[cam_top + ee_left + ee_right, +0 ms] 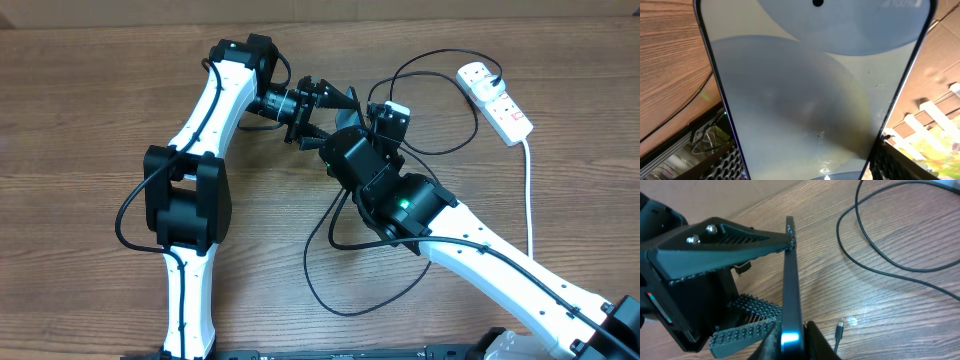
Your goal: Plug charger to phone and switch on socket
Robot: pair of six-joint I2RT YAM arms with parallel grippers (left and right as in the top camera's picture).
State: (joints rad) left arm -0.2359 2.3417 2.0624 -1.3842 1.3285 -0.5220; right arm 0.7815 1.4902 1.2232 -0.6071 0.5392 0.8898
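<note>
The phone (810, 90) fills the left wrist view, its pale screen facing the camera. My left gripper (810, 172) is shut on the phone's two long edges. In the right wrist view the phone (791, 280) stands edge-on above the table. My right gripper (790, 347) is closing on its lower end. Both grippers meet at mid-table in the overhead view, the left gripper (322, 108) and the right gripper (338, 132). The charger cable (440, 100) lies in loose loops. Its connector tip (839, 329) lies on the table beside the right fingers. The socket (497, 98) lies at the far right.
The socket's thick white lead (529, 190) runs down the right side. More black cable loops (340, 285) lie under and in front of the right arm. The left arm's base (232, 355) stands at the left.
</note>
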